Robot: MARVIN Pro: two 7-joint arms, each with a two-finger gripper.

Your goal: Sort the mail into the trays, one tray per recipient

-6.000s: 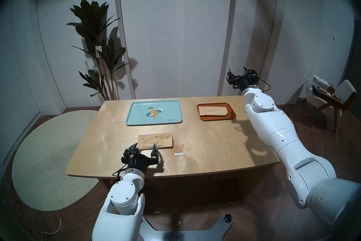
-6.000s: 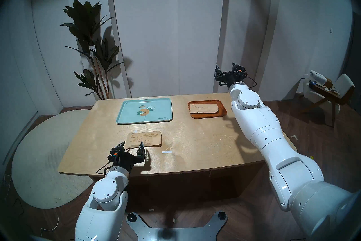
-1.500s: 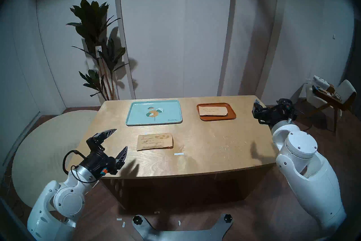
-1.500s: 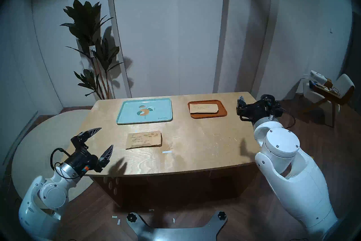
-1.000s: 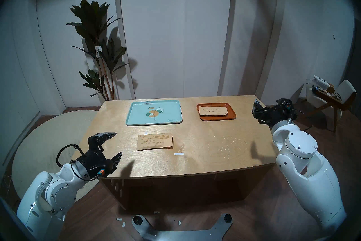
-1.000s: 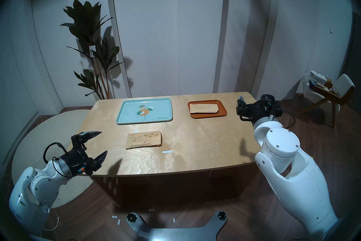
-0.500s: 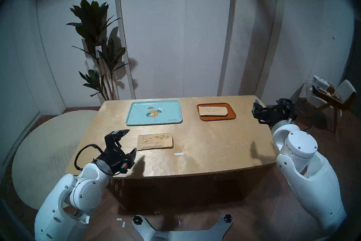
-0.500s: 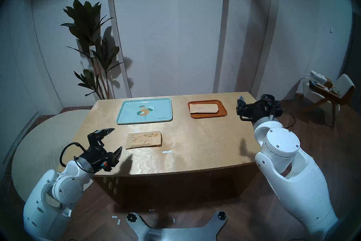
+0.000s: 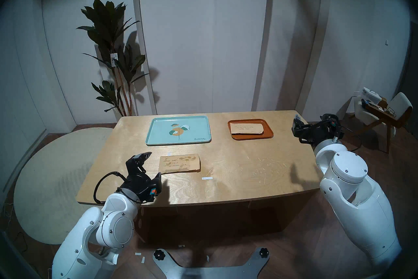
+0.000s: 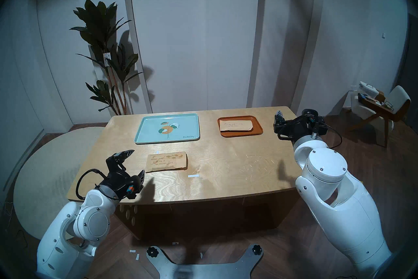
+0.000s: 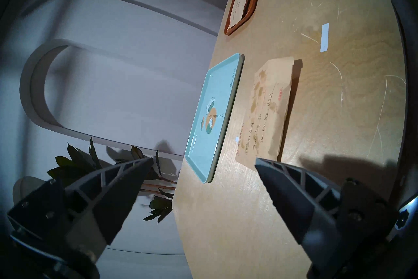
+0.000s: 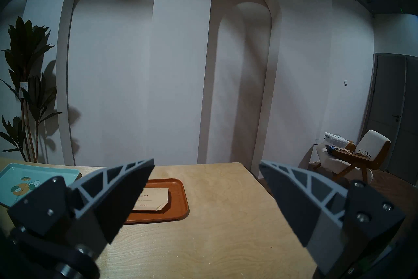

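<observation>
The blotchy envelope [image 9: 179, 163] is lying flat on the bench [image 9: 237, 172], in the middle part toward the near edge, with its handwritten lines facing up. The mint tray [image 9: 158, 135] is sitting just behind it toward the far edge, apart from it, and it is showing only its leaf print. The plain envelope [image 9: 247, 128] is lying inside the orange tray [image 9: 269, 133], which is sitting near the far right corner of the bench; one corner of this envelope is looking torn or folded. A small white paper strip [image 9: 207, 178] is lying on the bench just to the right of the blotchy envelope, closer to the near edge.

The left tool [image 9: 154, 163] is hovering at the left end of the blotchy envelope with its fingers spread wide and turned so that one finger is higher than the other; the lower fingertip [image 11: 267, 169] is appearing just beside the envelope's near left corner, and I cannot tell if it is touching the paper. The right tool [image 12: 206, 164] is hanging beside the right edge of the bench, well apart from the orange tray, with its fingers also spread and gripping nothing.
</observation>
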